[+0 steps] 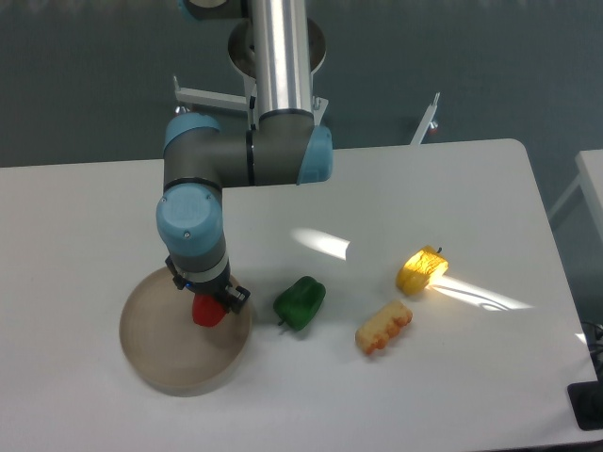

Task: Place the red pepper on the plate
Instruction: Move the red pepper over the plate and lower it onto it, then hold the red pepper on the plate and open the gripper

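On white table (471, 395), plate (160, 363) sits before grey-blue wall (94, 85).

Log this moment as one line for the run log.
claw: over plate, grip state unclear | red pepper: at claw, above plate | green pepper: on table, right of plate

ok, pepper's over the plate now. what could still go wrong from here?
1. The red pepper sits near the plate's right edge; released there, it could roll off toward the green pepper.
2. The wrist hides the hand, so grip and height are unclear; a high drop could bounce out.
3. Sticky fingers might drag it off when lifting.
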You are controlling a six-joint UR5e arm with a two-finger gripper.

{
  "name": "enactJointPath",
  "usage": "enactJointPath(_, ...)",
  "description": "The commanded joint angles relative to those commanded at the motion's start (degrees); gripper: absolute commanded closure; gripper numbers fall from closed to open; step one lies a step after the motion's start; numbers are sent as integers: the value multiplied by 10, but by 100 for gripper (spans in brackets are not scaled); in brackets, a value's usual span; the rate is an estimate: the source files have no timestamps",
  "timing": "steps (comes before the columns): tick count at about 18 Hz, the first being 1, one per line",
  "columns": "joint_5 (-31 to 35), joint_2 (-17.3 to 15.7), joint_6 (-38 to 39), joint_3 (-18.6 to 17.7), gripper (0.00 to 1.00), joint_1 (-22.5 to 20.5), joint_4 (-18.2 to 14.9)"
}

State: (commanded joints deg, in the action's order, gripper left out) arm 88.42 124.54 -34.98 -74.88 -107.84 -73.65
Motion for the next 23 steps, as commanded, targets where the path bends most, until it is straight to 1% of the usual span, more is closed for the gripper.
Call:
enactJointPath(7, 2, 9, 0, 3, 55, 7, -3)
enactJointPath(12, 2, 20, -1, 24, 55, 11, -32)
enactJointPath(23, 3, 27, 0, 24, 55, 17, -31)
